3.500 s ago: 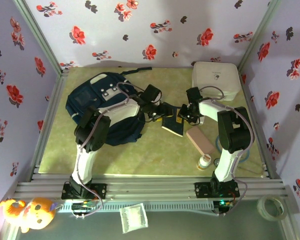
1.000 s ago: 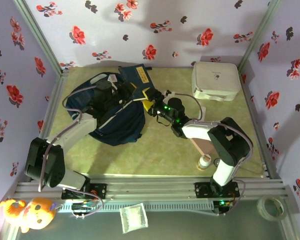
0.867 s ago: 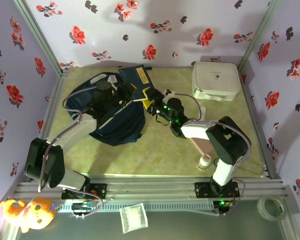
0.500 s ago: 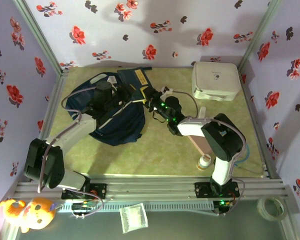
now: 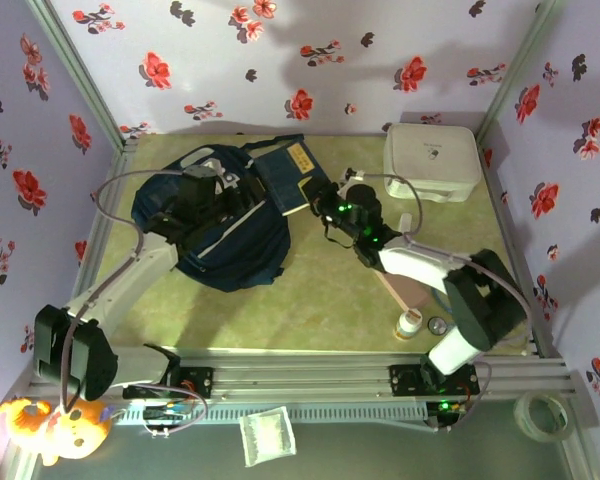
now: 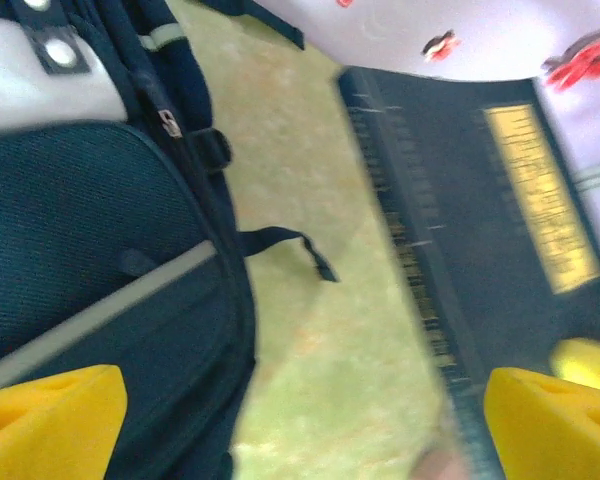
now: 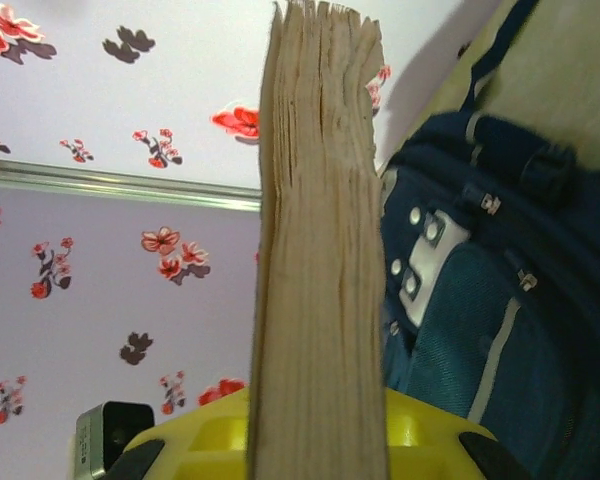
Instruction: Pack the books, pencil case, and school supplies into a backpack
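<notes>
Right claw (image 7: 318, 432) clamps book (image 7: 320, 230) at backpack (image 5: 230, 250) edge; left claw (image 6: 300, 400) wide open (nothing held). Next move, I judge: hold opening apart, slide book in.

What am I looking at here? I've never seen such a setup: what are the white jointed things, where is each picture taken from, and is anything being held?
The white jointed things are two robot arms bolted at the near edge of a table. Each one ends in a two-finger gripper.

The wide picture comes from a fixed camera above and behind the arms. The other two come from small cameras on the wrists, each looking along its own arm's fingers.

On the table lie a navy backpack, a white rounded box, a pinkish-tan pencil case partly hidden under the right arm, and a small white bottle.

The right gripper is shut on a dark-blue book with a yellow label; its wrist camera sees the page edges. The left gripper hangs open by the backpack's edge, holding nothing.
</notes>
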### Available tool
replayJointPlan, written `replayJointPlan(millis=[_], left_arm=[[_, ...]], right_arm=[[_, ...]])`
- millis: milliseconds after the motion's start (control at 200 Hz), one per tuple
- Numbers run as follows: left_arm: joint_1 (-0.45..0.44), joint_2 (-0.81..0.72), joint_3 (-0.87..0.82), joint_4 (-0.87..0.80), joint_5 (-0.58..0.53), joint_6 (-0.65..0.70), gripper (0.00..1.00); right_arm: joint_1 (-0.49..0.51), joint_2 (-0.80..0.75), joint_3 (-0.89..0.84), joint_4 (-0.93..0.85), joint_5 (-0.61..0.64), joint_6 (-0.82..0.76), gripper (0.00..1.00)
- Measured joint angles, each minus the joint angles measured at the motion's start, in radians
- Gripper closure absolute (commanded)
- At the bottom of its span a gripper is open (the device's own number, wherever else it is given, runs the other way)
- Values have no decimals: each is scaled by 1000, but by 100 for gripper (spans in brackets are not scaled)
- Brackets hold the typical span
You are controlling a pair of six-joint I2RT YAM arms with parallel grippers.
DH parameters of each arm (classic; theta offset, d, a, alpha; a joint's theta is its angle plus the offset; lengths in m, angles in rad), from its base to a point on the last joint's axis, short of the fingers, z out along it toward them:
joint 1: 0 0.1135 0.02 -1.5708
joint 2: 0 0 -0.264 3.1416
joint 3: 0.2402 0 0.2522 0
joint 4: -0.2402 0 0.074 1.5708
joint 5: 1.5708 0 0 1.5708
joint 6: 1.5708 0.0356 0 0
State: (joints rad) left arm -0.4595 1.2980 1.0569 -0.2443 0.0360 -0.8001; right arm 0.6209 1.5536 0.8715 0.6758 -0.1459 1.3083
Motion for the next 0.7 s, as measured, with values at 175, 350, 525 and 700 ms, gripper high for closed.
replayJointPlan(millis=[175,350,525,700], left_arm=[[2,40,80,-150,-26,225,0],[2,173,215,-314,-27,463,0],[-6,278,293,-447,-29,633,1],[-42,356,318,-541,-52,760,12]], right_arm=[[-54,-137,-3,-190,14,-159,94],[-100,-185,-3,-363,46,-290,94],[-126,-186,-3,-487,50,-361,94],[-130,-185,-3,-528,50,-385,95]])
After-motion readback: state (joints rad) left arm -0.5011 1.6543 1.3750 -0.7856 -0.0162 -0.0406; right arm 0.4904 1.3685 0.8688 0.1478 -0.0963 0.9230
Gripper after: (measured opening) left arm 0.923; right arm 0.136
